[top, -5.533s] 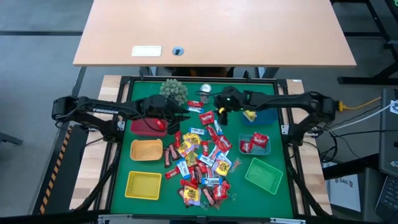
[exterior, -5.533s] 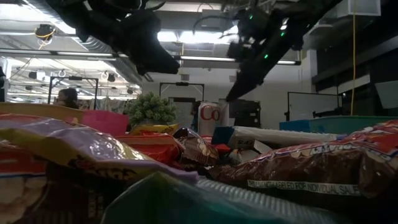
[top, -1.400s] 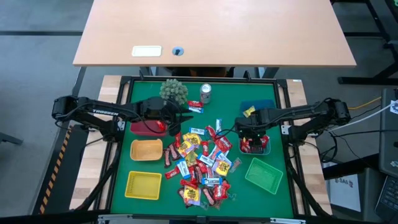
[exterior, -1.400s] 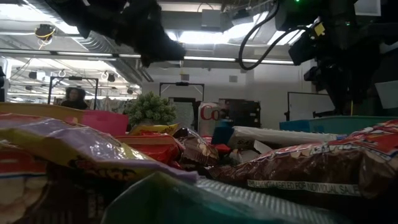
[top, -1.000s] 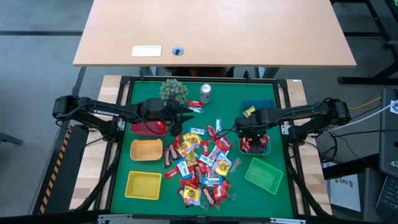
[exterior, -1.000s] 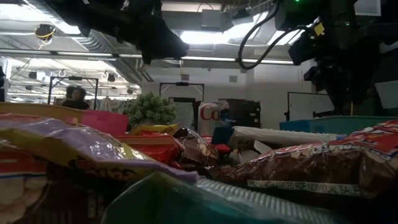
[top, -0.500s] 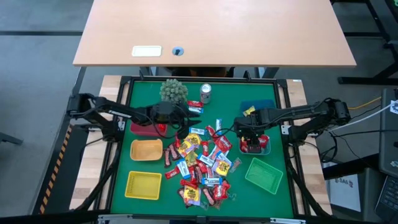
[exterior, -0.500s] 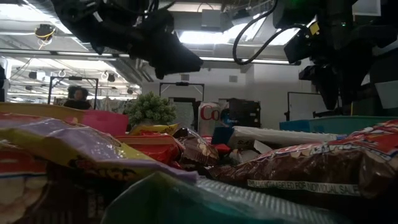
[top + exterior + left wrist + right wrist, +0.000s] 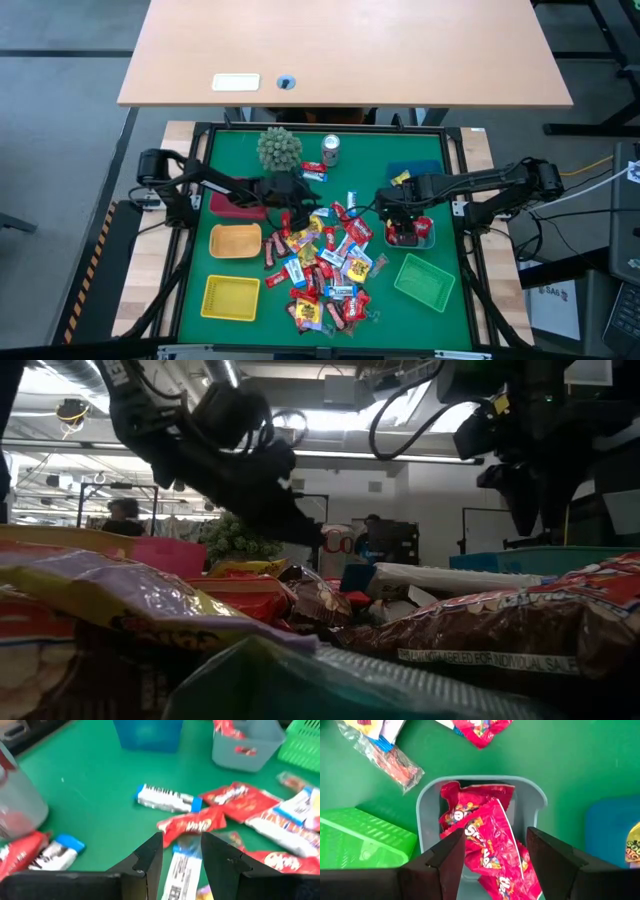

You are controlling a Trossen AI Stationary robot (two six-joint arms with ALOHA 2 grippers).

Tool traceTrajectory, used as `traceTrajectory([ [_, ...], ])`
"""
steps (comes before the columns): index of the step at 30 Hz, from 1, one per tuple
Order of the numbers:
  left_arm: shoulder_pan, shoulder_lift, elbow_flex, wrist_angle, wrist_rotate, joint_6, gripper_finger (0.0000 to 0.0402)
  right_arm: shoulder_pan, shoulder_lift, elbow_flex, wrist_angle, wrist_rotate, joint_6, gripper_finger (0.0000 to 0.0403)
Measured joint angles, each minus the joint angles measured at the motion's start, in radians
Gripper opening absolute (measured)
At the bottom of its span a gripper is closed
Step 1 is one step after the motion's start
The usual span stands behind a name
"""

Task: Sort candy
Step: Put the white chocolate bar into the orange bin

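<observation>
Above the grey basket (image 9: 529,800) of red candy (image 9: 485,840), the right gripper (image 9: 495,845) hangs open and empty; left gripper (image 9: 181,851), also open, lowers toward the candy pile (image 9: 325,262) beside it

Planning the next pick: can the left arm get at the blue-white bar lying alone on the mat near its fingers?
Probably yes. The left gripper is open, and the blue-white bar lies flat on bare green mat, nothing stacked on it.
</observation>
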Motion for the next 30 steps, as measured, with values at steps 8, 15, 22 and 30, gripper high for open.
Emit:
traceTrajectory([
  [8,0.000,0.023,0.000,-0.005,0.006,-0.001,0.0122,0.000,0.000,0.000,0.023,0.000,0.000,0.0211],
  [15,0.000,0.023,0.001,0.002,-0.052,-0.052,0.0126,0.000,0.000,0.000,0.023,-0.001,0.001,0.0211],
  [22,0.007,0.023,0.031,0.001,-0.071,-0.108,0.0192,0.000,0.000,0.000,0.021,-0.002,0.001,0.0211],
  [30,0.007,0.047,0.037,-0.035,0.009,-0.044,0.0231,0.000,0.000,0.000,0.021,-0.002,0.000,0.0211],
])
